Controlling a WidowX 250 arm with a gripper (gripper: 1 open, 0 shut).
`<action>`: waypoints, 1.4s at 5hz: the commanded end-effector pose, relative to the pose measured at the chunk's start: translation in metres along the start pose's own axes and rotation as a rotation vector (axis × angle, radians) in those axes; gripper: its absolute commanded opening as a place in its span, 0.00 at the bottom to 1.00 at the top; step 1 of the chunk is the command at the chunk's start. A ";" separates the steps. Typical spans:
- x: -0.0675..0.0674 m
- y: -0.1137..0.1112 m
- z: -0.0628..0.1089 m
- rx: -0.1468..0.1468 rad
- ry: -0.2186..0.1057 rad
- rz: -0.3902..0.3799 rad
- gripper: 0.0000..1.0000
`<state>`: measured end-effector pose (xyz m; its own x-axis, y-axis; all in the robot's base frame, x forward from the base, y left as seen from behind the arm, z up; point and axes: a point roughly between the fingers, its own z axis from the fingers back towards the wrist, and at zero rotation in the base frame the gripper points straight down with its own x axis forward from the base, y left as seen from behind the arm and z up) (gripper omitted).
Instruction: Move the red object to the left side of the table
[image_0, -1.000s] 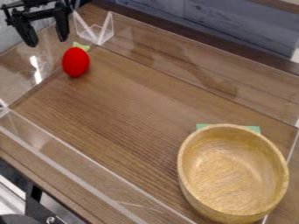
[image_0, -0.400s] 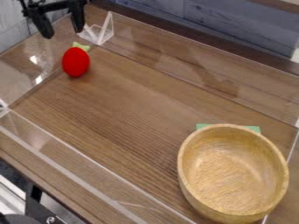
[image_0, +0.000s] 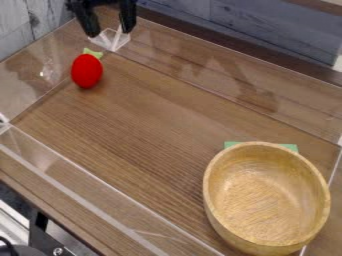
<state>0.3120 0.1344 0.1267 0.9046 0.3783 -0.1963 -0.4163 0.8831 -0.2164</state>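
Fingers (image_0: 106, 20) first: in the camera view, the only one I have, they have shifted from the upper left corner toward the right along the top edge, while the red fruit (image_0: 87, 72) sits exactly where it was. I see the dark tips spread wide apart, with nothing between them. The fruit lies on the surface (image_0: 160, 110) just below them in the picture and slightly to their left, its green leafy top (image_0: 92, 53) pointing their way. From the fingers, the wooden bowl (image_0: 214, 185) is well off toward the lower right, a green piece (image_0: 262, 147) showing behind its rim.

Since the fruit didn't travel with the fingers, I take this as a move without a load. It already lies near the left side, so I judge the task close to done or finished; what I'd want next is to back away without brushing it.
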 end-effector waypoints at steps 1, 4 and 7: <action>-0.007 -0.019 0.018 0.011 -0.087 -0.065 1.00; -0.014 -0.069 -0.013 0.034 -0.032 -0.318 1.00; -0.022 -0.099 -0.046 0.059 -0.103 -0.390 1.00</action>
<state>0.3271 0.0250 0.0845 0.9951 0.0402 -0.0901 -0.0587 0.9753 -0.2129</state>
